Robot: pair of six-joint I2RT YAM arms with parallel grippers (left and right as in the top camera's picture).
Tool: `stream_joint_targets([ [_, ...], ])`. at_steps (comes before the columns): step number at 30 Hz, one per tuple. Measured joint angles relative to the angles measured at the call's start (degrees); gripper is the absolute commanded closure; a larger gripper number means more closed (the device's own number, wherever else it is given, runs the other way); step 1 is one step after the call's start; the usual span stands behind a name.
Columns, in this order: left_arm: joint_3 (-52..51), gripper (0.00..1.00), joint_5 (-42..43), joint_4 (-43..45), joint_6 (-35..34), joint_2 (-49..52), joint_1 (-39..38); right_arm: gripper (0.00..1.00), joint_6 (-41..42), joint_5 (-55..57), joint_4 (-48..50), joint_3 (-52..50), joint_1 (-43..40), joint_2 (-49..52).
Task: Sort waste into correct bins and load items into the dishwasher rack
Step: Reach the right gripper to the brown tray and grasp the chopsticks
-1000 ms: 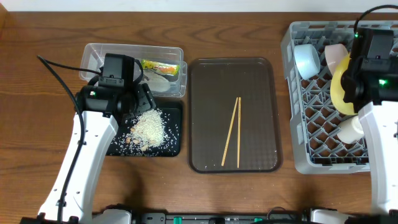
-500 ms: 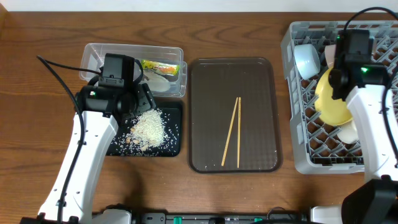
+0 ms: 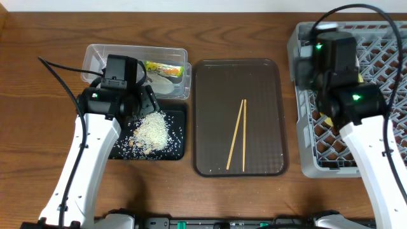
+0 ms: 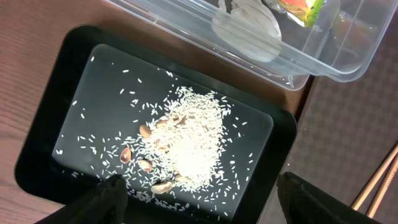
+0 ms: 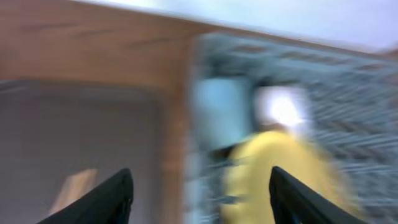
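1. The left gripper (image 4: 199, 202) is seen in the left wrist view with its fingers spread wide at the bottom left and bottom right corners. Nothing is held or touched.
2. Beneath it the black tray (image 4: 43, 143) is shown, with the white rice (image 4: 186, 143) heaped at its middle and scattered outward. A few brown nut-like pieces (image 4: 146, 130) are mixed in.
3. Above the black tray, at the upper left of the overhead frame, the clear tub (image 3: 95, 54) is placed. The green wrapper (image 3: 162, 67) and the crumpled clear wrapper (image 4: 245, 22) are contained in it.
4. The right gripper (image 5: 199, 205) is shown with its fingers wide apart and nothing between them, though the right wrist view is heavily blurred.
5. Ahead of it the yellow plate (image 5: 273, 168) and the light-blue bowl (image 5: 221, 112) are made out as blurred shapes in the dishwasher rack (image 3: 381, 38), at the right of the overhead frame.
6. The two chopsticks (image 3: 236, 135) are left lying on the brown serving tray (image 3: 210, 127) at centre frame, touching at their upper ends and spread apart below.
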Motion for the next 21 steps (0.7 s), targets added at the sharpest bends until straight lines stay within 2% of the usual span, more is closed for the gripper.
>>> stream_joint_targets([
  [5, 0.00, 0.20, 0.00, 0.00, 0.00, 0.00, 0.00, 0.38, 8.26, -9.09, -2.51, -3.10, 4.46, 4.20],
  [11, 0.00, 0.21, -0.02, 0.00, 0.00, 0.00, 0.00, 0.39, 14.14, -12.59, -2.25, -11.37, 9.99, 11.72],
  [21, 0.00, 0.20, 0.00, 0.00, 0.00, 0.00, 0.00, 0.48, 21.33, -12.74, 7.39, -20.76, 15.10, 19.30],
])
